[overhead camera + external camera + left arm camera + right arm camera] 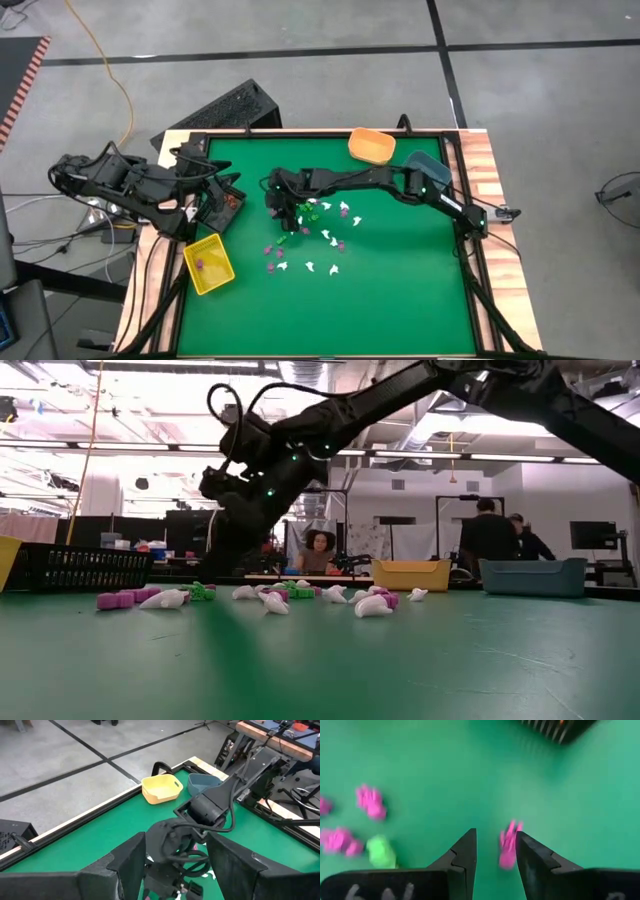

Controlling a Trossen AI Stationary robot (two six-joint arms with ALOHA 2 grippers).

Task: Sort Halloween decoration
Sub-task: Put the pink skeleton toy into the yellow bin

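- My right end effector [495, 857] hangs spread over the trinket cluster [310, 238] at mid-tabletop [400, 300], a purple trinket [508, 845] between its fingers, not yet pinched; I judge this the pick step.
- Next: lower, close, carry it to a bin.
- Only the right wrist view shows that gap.
- Beyond the cluster, my left end effector [175, 865] waits spread by the black bin [222, 203].

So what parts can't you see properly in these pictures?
- Whether the right gripper touches the purple trinket: the right wrist view is blurred there.
- All that lies in the black bin: the left arm partly covers it from above.
- The inside of the yellow bin and blue bin in the low view: it shows only their walls.
- The trinkets' shapes: too small from above.
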